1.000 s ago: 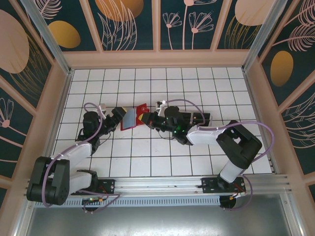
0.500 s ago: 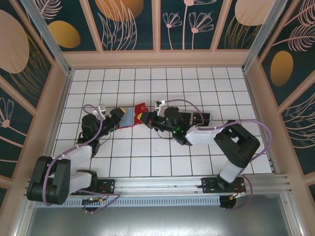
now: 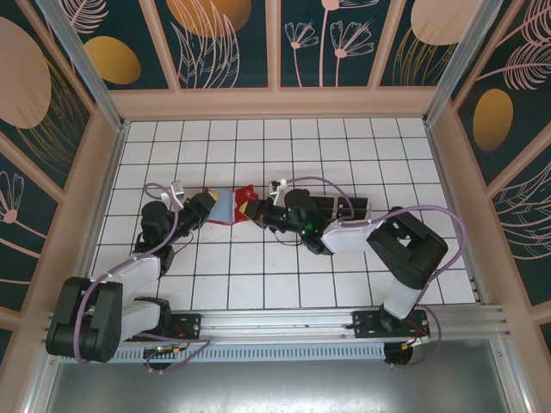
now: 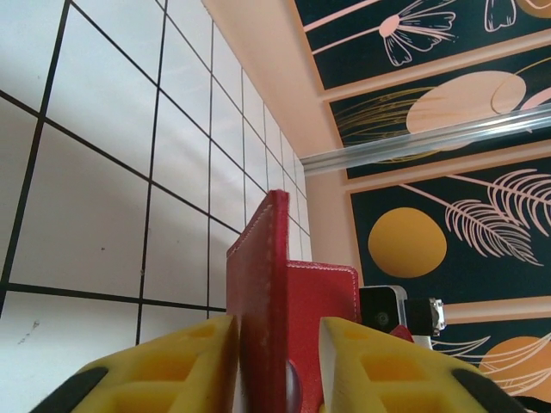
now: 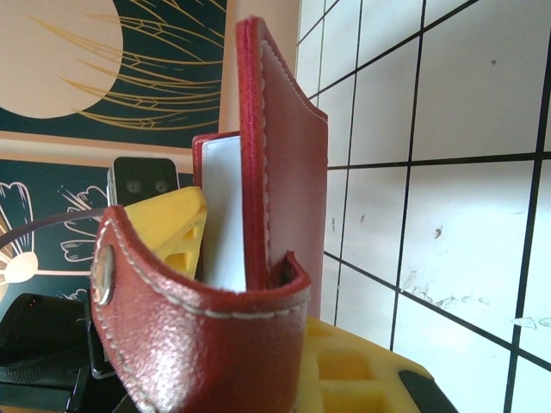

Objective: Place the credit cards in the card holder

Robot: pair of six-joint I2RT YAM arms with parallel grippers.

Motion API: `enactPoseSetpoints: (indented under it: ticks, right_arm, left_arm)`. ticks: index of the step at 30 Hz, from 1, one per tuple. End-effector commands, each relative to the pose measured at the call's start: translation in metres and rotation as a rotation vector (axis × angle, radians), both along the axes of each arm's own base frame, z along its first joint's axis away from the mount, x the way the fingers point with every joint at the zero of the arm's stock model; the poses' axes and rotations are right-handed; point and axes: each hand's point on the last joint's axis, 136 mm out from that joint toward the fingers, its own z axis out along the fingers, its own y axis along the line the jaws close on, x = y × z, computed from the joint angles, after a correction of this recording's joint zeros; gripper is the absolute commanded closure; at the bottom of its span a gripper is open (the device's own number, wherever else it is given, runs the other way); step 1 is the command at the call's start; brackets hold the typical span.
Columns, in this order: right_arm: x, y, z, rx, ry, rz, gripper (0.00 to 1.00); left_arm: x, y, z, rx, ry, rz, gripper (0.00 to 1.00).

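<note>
Left pincer closing on, right pincer gripping card holder, pale inner face from right wrist.

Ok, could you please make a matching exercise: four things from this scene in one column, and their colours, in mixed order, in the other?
Things:
1. card holder
2. fingers
3. tiles
4. back beam

Colours:
a. white
b. peach
c. red
d. yellow

Pairs: 1-c, 2-d, 3-a, 4-b
</note>
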Motion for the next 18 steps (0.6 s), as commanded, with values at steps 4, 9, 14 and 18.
enactPoseSetpoints:
  ticks: [4,9,14,18]
  right_arm:
    - [-0.001,0.013,0.027,0.065,-0.054,0.035,0.98]
    - [-0.004,0.008,0.028,0.031,-0.081,0.038,0.64]
    - [-0.007,-0.022,0.018,-0.097,-0.106,-0.04,0.59]
    - [-0.013,-0.049,0.011,-0.196,-0.124,-0.093,0.57]
  left_arm:
    - [0.003,0.005,0.001,0.059,-0.023,0.02,0.89]
    - [0.009,0.015,0.005,0.163,-0.027,0.062,1.0]
    - [0.013,0.035,0.009,0.358,0.001,0.133,1.0]
    - [0.013,0.042,0.003,0.453,0.035,0.144,1.0]
